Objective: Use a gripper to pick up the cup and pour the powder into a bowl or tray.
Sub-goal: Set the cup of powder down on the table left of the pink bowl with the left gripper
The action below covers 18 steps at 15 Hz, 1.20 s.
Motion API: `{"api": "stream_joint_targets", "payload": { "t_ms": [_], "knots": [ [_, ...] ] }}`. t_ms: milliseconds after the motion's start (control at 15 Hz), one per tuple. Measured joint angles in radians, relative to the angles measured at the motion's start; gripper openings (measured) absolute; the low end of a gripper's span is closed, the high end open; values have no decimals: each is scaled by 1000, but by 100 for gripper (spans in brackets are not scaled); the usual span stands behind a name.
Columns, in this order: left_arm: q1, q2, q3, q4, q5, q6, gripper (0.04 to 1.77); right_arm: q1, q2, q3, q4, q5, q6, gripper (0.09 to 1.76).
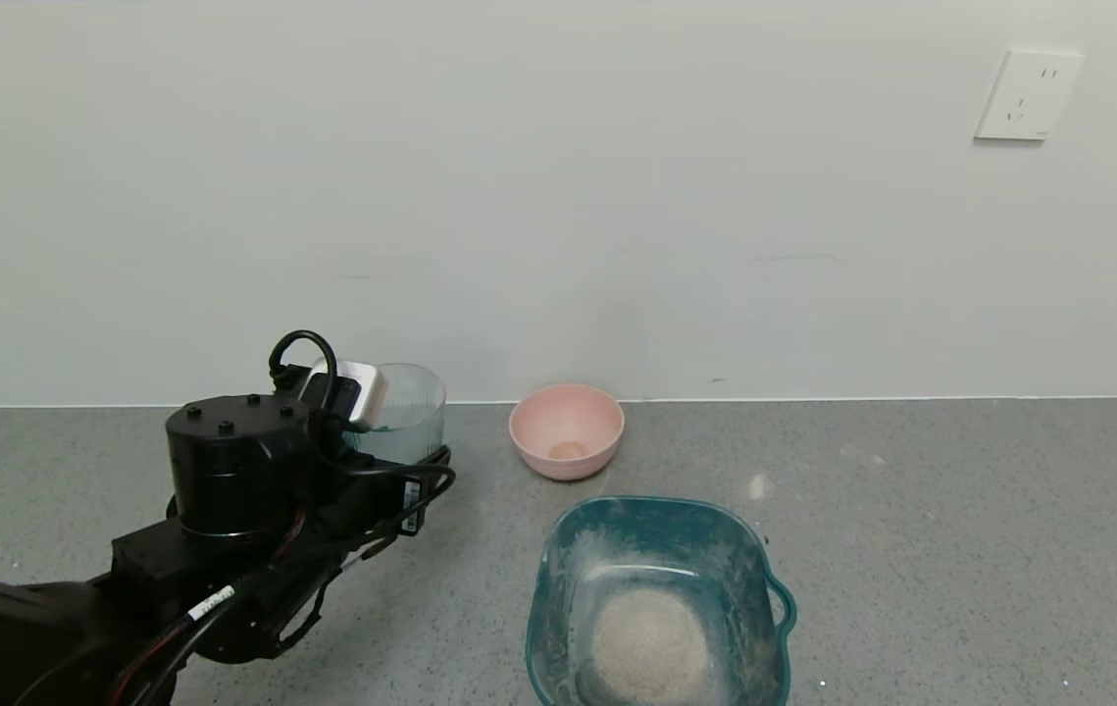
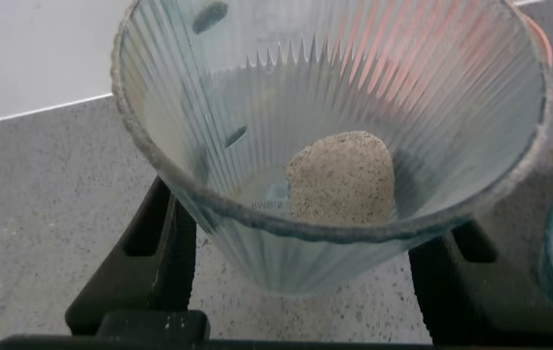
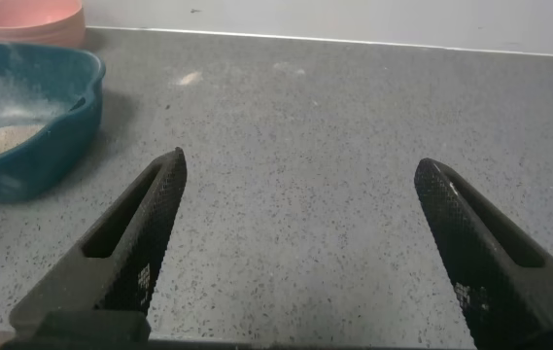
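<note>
My left gripper (image 2: 300, 267) is shut on the cup (image 2: 334, 126), a clear ribbed tumbler with a black finger on each side of its lower wall. A clump of beige powder (image 2: 342, 180) lies at the bottom of the cup. In the head view the cup (image 1: 413, 410) stands out behind the black left wrist (image 1: 236, 461), near the back wall; the arm hides its base. The teal basin (image 1: 558, 588) sits at front centre, to the right of the cup, with a round mound of powder (image 1: 649, 647) in it. My right gripper (image 3: 300, 224) is open over bare countertop, out of the head view.
A small pink bowl (image 1: 566, 431) with an orange-tan spot stands by the wall, between the cup and the basin. The right wrist view shows the teal basin (image 3: 72, 117) and the pink bowl (image 3: 28, 19) beyond the right gripper. The grey speckled counter (image 1: 960, 549) stretches away to the right.
</note>
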Motion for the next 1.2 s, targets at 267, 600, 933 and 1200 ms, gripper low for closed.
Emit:
{"api": "stream_joint_targets", "payload": {
  "t_ms": [267, 600, 933, 1200],
  "knots": [
    [95, 108, -27, -170, -50, -26, 125, 0, 0, 0, 0, 0, 0, 171],
    [177, 274, -134, -234, -67, -61, 125, 0, 0, 0, 0, 0, 0, 171],
    [190, 383, -216, -225, -67, -151, 125, 0, 0, 0, 0, 0, 1, 171],
    [190, 450, -241, -233, -65, -170, 125, 0, 0, 0, 0, 0, 0, 171]
  ]
}}
